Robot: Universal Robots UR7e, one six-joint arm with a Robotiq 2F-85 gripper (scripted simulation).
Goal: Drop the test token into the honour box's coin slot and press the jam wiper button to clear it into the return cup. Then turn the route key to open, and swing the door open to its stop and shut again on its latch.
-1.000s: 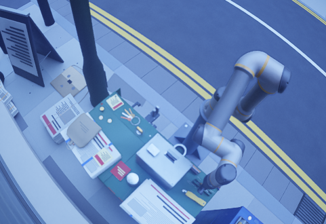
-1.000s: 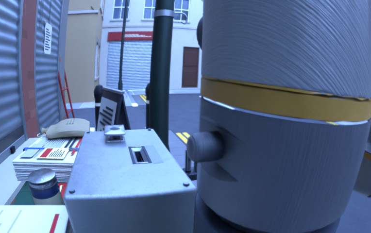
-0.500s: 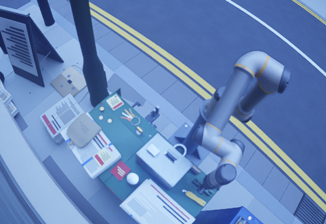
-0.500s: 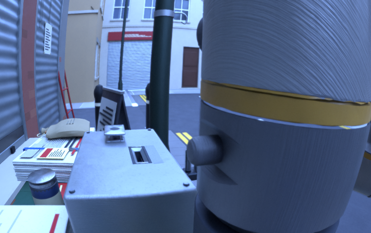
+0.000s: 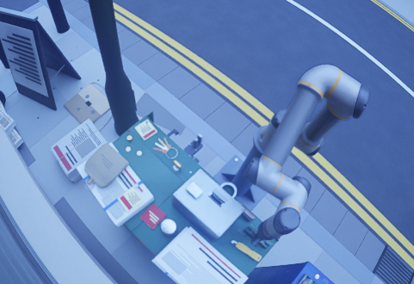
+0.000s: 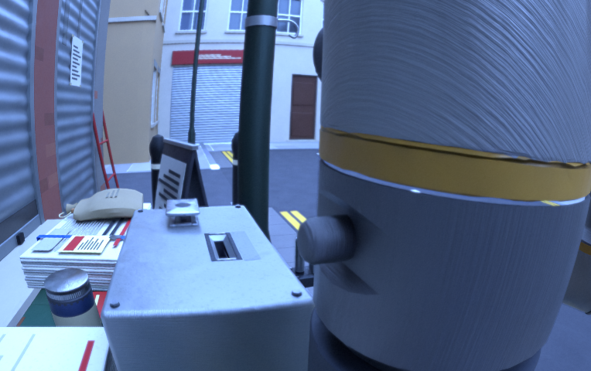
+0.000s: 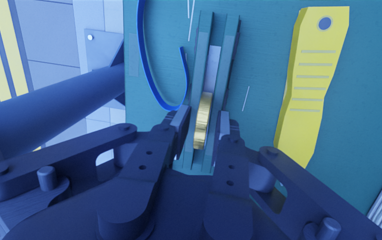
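Note:
The gold test token [image 7: 202, 120] stands on edge in a narrow grooved holder [image 7: 209, 89] on the green mat, its lower part hidden between the holder's rails. My gripper [image 7: 202, 125] is down over the holder with a finger on either side of the token, still open and holding nothing. The grey honour box [image 5: 207, 203] sits on the mat to the left of the gripper [image 5: 254, 234] in the side camera. Its coin slot [image 6: 223, 247] and a small raised button [image 6: 182, 211] are on its top face. The arm [image 6: 451, 184] fills the right of the second side camera.
The mat's edge [image 7: 124, 59] lies just left of the holder, with a blue band [image 7: 157, 74] curled beside it. A yellow tag [image 7: 309, 80] lies to the right. Keys [image 5: 165, 147], coins, a small lidded jar and papers [image 5: 194, 258] share the mat. A dark pole [image 5: 112, 64] stands behind.

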